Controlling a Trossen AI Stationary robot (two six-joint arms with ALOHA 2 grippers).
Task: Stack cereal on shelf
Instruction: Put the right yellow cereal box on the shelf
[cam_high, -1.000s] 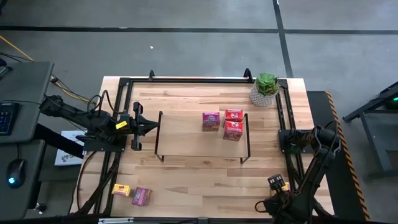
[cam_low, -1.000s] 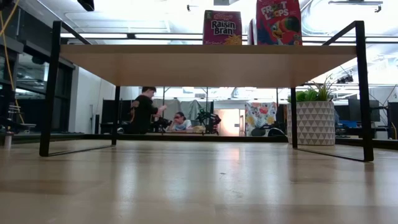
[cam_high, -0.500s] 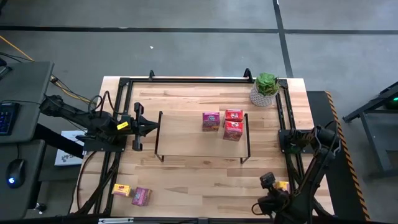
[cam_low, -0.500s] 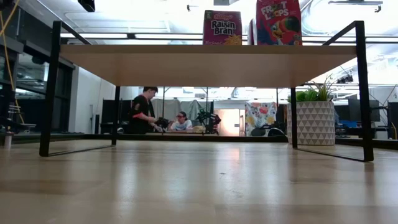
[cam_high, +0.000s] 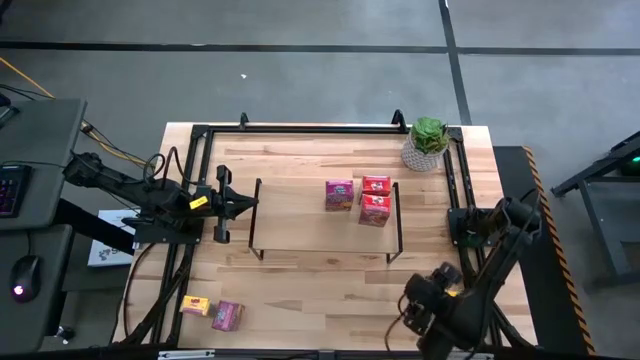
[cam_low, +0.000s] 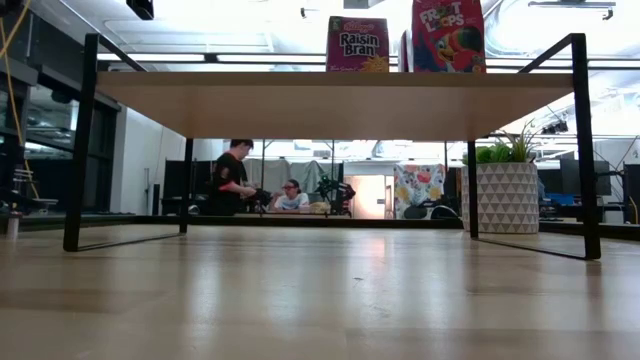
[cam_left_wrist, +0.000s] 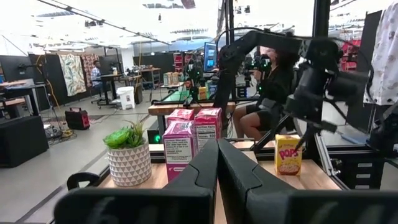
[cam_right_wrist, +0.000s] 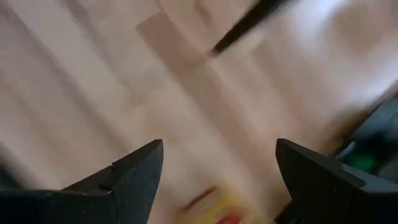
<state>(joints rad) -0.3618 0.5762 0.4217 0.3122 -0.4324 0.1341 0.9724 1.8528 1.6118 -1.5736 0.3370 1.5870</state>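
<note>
The shelf (cam_high: 320, 228) stands mid-table on black wire legs. One magenta cereal box (cam_high: 339, 194) and two red ones (cam_high: 375, 186) (cam_high: 374, 210) stand upright on its board. A yellow box (cam_high: 196, 305) and a magenta box (cam_high: 228, 316) lie near the table's near-left corner. Another yellow box (cam_left_wrist: 288, 154) stands upright near the near-right corner, mostly covered by my right arm in the high view. My right gripper (cam_right_wrist: 217, 186) is open above that box (cam_right_wrist: 219, 210), touching nothing. My left gripper (cam_left_wrist: 217, 169) is shut, level with the shelf's left end (cam_high: 222, 203).
A potted green plant (cam_high: 428, 143) stands at the far-right corner, beside the shelf's right end. A black frame (cam_high: 300, 130) runs along the table's far and side edges. Bare wood lies between the shelf and the near edge. People sit in the room beyond the table (cam_low: 232, 180).
My right arm has swung toward the table's left along the near edge, and it now covers most of the near-right yellow box in the high view. The boxes and the shelf have stayed where they were.
</note>
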